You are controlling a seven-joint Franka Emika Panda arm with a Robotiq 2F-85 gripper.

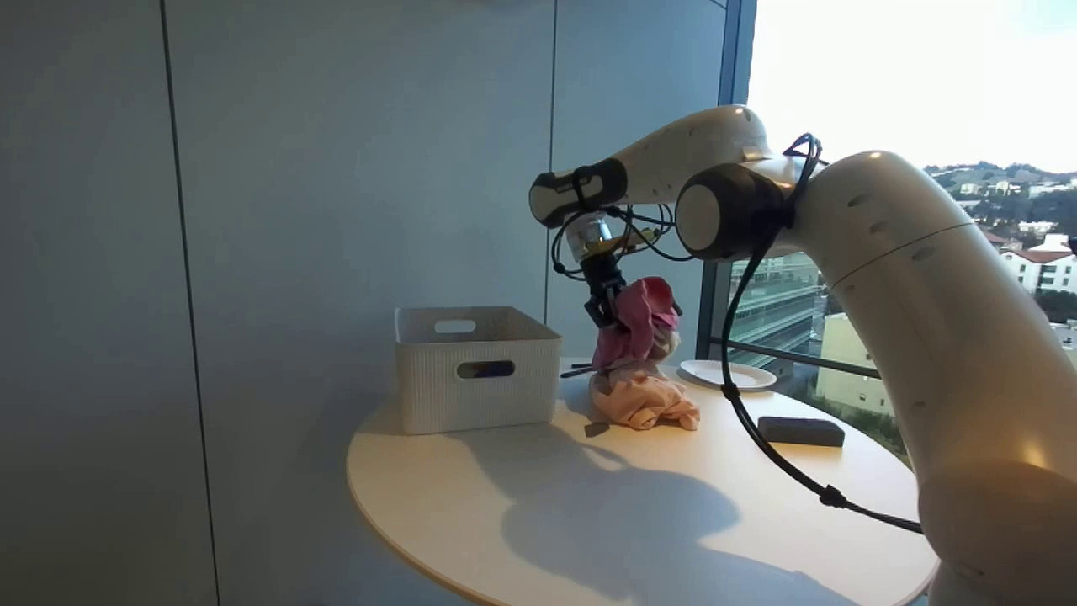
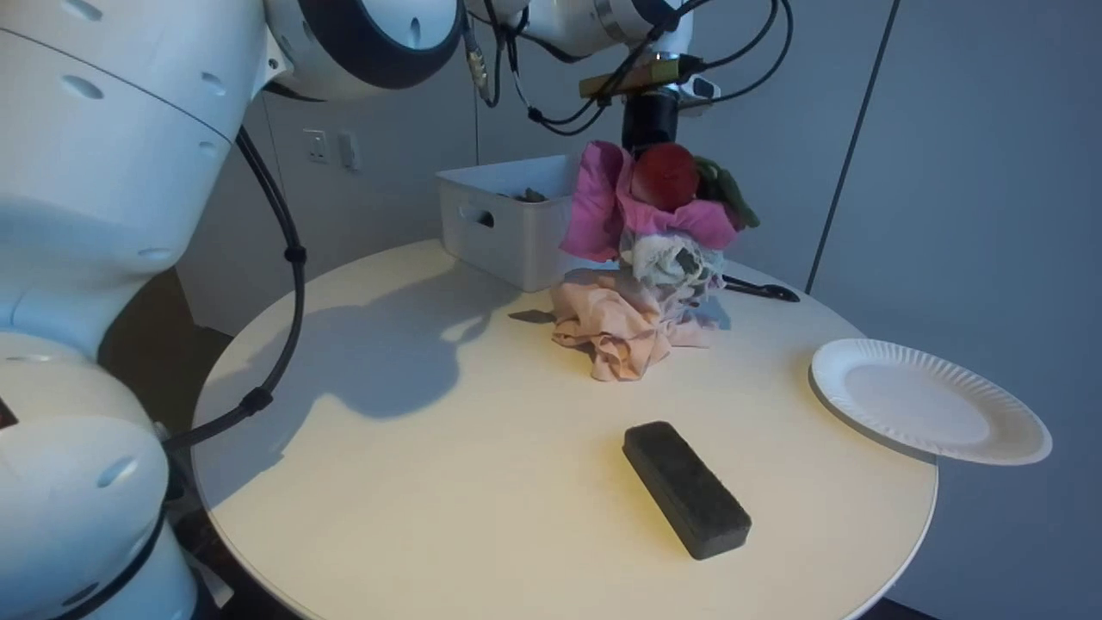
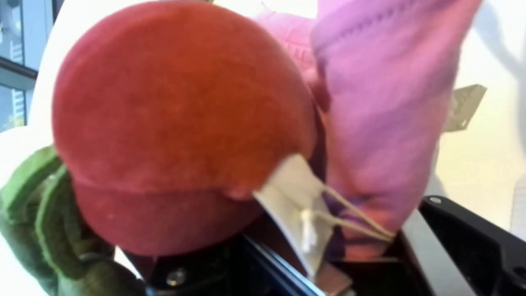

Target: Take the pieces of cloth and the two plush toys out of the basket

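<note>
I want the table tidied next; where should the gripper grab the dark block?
Across the middle of the dark block, likely from straight above, closing on its long sides: it lies flat, long and narrow, apart from the plate and peach cloth.

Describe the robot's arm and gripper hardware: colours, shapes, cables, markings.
Glossy white Panda arm, thick rounded links with oval recesses and black bands at the joints. Black cables, strapped in bundles, run outside the shell and loop near the wrist. A yellowish block sits there too. The gripper is black, its fingers edged silvery grey. No legible lettering.
</note>
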